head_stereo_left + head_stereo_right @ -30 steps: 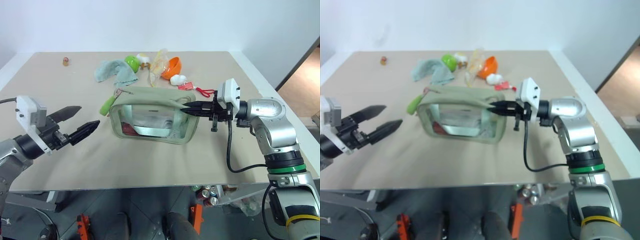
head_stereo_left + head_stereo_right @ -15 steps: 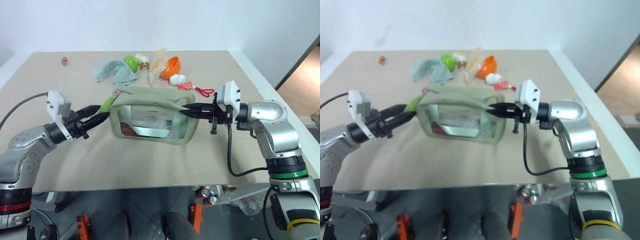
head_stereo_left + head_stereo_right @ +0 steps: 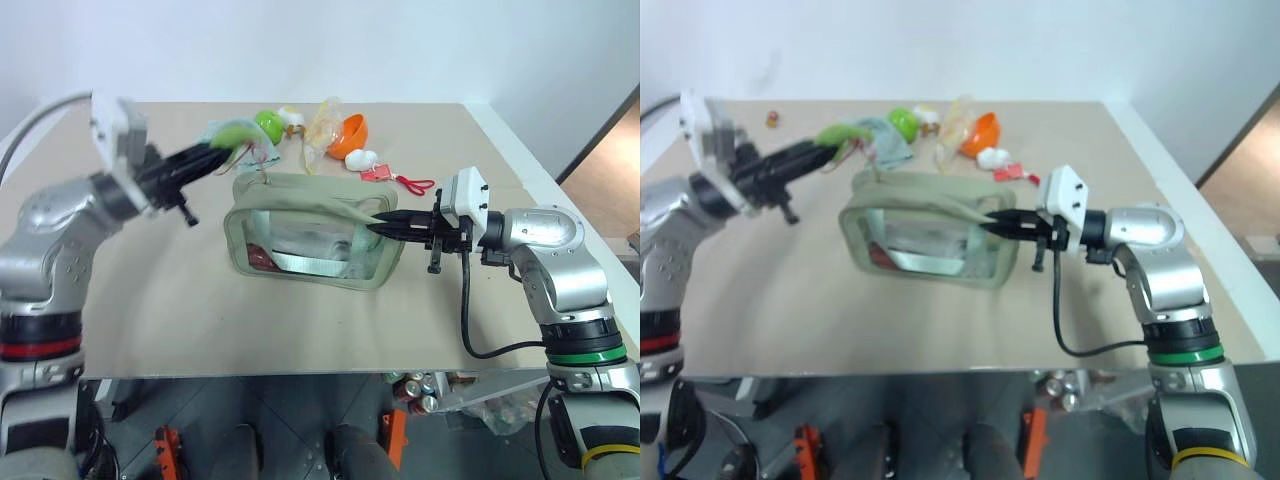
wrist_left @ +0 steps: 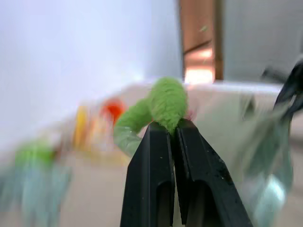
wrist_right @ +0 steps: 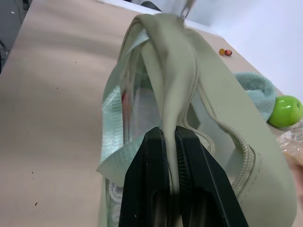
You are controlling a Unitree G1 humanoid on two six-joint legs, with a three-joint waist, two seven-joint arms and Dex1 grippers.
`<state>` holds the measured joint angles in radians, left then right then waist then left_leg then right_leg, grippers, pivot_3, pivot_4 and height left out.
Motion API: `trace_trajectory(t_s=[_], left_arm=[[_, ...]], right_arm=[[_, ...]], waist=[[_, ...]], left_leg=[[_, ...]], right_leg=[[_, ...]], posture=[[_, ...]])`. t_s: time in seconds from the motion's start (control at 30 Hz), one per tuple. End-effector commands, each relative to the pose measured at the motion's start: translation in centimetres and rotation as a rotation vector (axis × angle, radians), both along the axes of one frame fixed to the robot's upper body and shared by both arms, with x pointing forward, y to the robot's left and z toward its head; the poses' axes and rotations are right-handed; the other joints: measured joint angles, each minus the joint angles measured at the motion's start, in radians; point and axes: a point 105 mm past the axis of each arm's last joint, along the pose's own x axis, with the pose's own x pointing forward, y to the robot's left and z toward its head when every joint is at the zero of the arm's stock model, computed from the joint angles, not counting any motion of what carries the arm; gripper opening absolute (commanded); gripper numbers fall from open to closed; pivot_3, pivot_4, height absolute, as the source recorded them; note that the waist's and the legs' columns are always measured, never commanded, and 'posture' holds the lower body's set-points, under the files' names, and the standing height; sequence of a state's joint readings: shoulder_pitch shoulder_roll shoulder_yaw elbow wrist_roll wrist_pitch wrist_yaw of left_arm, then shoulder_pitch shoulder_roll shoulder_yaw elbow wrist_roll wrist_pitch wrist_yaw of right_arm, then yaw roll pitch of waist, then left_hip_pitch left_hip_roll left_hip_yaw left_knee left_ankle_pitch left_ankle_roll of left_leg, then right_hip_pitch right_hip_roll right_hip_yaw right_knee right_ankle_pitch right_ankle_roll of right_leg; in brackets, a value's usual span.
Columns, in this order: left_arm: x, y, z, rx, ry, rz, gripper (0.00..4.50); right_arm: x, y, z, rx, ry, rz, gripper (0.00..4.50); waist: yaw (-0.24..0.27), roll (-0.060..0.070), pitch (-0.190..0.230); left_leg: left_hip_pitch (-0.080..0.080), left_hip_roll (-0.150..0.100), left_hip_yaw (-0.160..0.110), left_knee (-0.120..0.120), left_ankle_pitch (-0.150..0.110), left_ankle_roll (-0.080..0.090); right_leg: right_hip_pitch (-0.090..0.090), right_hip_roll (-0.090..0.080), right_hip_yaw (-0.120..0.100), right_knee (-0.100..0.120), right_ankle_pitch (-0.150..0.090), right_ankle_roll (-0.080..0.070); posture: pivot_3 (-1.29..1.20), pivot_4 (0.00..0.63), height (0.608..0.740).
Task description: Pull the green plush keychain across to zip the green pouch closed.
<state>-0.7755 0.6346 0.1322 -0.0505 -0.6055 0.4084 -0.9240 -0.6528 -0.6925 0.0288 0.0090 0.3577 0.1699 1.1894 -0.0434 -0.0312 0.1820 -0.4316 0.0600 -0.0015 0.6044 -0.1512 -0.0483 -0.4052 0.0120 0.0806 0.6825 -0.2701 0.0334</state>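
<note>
The green pouch (image 3: pixel 312 233) sits on the table (image 3: pixel 200 320) a little nearer the front edge than the back, roughly midway between the side edges, its clear window side facing the front. The right gripper (image 3: pixel 376 229) reaches in level from the right edge, its two black fingers pinched tight on the pouch's right end, clamping a fold of the sage fabric beside the zipper; in the right wrist view that fold rises straight up between the fingers (image 5: pixel 154 161). This arm has kept its place over the last second.

The left gripper (image 3: pixel 205 155) has changed most. A second ago it hung wide open near the front left, well clear of the pouch. Half a second ago it had reached the pouch's left end. Now it is lifted and carried toward the back, above the pouch's far left corner, fingers squeezed together on the green plush keychain (image 4: pixel 163 101), which pokes out past the tips and curls down. The keychain has left its spot against the pouch's left side and is now held in the air.

Toward the back edge lie a pale teal cloth (image 3: pixel 888 145), a green apple, an orange shell (image 3: pixel 349 133) and a crumpled clear wrapper (image 3: pixel 321 122).
</note>
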Motion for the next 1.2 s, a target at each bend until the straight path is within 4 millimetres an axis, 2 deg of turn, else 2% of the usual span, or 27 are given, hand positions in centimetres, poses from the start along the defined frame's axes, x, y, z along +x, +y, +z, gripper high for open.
trace_trajectory(t_s=[0.03,0.17,0.3,0.37,0.4,0.53,0.6,0.7,0.73,0.77,0.93,1.07,1.2], left_arm=[[-0.1,-4.2,-0.7,0.082,-0.037,-0.133,0.03],[0.3,-7.1,-3.2,0.242,-0.034,-0.221,0.03],[0.1,-7.3,-4.6,0.345,0.005,-0.269,0.03],[0.5,-6.8,-4.3,0.347,0.013,-0.244,0.54],[0.6,-6.4,-4.2,0.356,0.014,-0.232,0.97],[0.4,-4.8,-2.8,0.351,-0.006,-0.187,2.17],[0.0,-3.6,-2.3,0.367,-0.009,-0.160,3.00],[-0.9,-2.2,-2.6,0.411,-0.004,-0.127,3.85],[-1.4,-1.9,-2.9,0.421,0.013,-0.124,4.31],[-1.9,-1.5,-3.2,0.434,0.026,-0.118,4.48],[-3.7,0.8,-4.1,0.379,0.107,0.001,4.48],[-3.6,3.5,-4.7,0.226,0.144,0.199,4.48],[-2.9,4.5,-5.0,0.066,0.155,0.302,4.48]], right_arm=[[-0.1,-0.2,0.7,-0.008,-0.045,-0.006,0.00],[0.0,-0.1,0.7,-0.012,-0.055,-0.010,0.00],[0.1,-0.1,0.7,-0.014,-0.062,-0.012,0.00],[0.1,-0.1,0.8,-0.014,-0.064,-0.012,0.00],[0.1,-0.1,0.8,-0.014,-0.066,-0.011,0.00],[0.1,0.1,0.6,-0.013,-0.065,-0.005,0.00],[0.2,0.1,0.6,-0.013,-0.064,-0.004,0.00],[0.5,0.1,0.6,-0.016,-0.065,0.000,0.00],[0.6,0.1,0.6,-0.017,-0.065,0.003,0.00],[0.7,0.2,0.6,-0.018,-0.066,0.007,0.00],[1.0,0.5,0.6,-0.024,-0.065,0.030,0.00],[1.2,0.6,0.7,-0.028,-0.066,0.041,0.00],[1.2,0.7,0.8,-0.030,-0.068,0.046,0.00]], waist=[[0.000,0.000,0.000],[-0.005,0.000,0.000],[-0.004,0.000,0.000],[-0.004,0.000,0.000],[-0.004,0.000,0.000],[-0.005,0.000,0.000],[-0.006,0.000,0.000],[-0.007,0.000,0.000],[-0.009,0.001,0.000],[-0.008,0.001,0.000],[-0.006,0.000,0.000],[-0.007,0.000,0.000],[-0.004,0.000,0.000]], left_leg=[[0.000,0.000,0.000,0.000,0.000,0.000],[0.000,0.000,0.000,0.000,0.000,0.000],[0.000,0.000,-0.001,-0.001,0.000,0.000],[0.000,0.000,-0.001,0.000,0.000,0.000],[0.000,0.000,-0.001,0.000,0.000,0.000],[0.000,0.000,-0.001,0.000,0.000,0.000],[0.000,0.000,-0.002,0.000,0.000,0.000],[0.000,0.000,-0.002,0.000,0.000,0.000],[0.000,0.000,-0.002,0.000,0.000,0.000],[0.000,0.001,-0.001,-0.001,0.000,0.000],[0.000,0.001,-0.001,0.000,0.000,0.000],[0.001,0.003,-0.001,0.000,0.000,0.000],[0.002,0.002,-0.002,0.001,0.000,0.001]], right_leg=[[0.000,0.000,0.000,0.000,0.000,0.000],[-0.001,0.000,0.000,0.000,0.000,0.000],[-0.001,0.001,0.000,0.001,0.000,-0.001],[-0.001,0.001,0.000,0.001,0.000,0.000],[-0.001,0.001,0.000,0.001,0.000,0.000],[-0.001,0.001,0.000,0.001,0.000,0.000],[-0.001,0.001,-0.001,0.001,0.000,0.000],[-0.001,0.001,-0.001,0.001,0.000,0.000],[-0.001,0.001,0.000,0.001,0.000,0.000],[-0.001,0.001,0.000,0.001,0.000,0.000],[-0.001,0.001,0.000,0.001,-0.001,-0.001],[-0.001,0.001,0.000,0.001,0.000,-0.002],[0.001,0.001,-0.002,0.002,0.000,-0.002]], posture=[[0.00,0.150,0.740],[0.00,0.150,0.740],[0.00,0.150,0.740],[0.00,0.150,0.740],[0.00,0.150,0.740],[0.00,0.150,0.740],[0.00,0.150,0.740],[0.00,0.150,0.740],[0.00,0.150,0.740],[0.00,0.150,0.740],[0.00,0.150,0.740],[0.00,0.150,0.740],[0.00,0.150,0.740]])
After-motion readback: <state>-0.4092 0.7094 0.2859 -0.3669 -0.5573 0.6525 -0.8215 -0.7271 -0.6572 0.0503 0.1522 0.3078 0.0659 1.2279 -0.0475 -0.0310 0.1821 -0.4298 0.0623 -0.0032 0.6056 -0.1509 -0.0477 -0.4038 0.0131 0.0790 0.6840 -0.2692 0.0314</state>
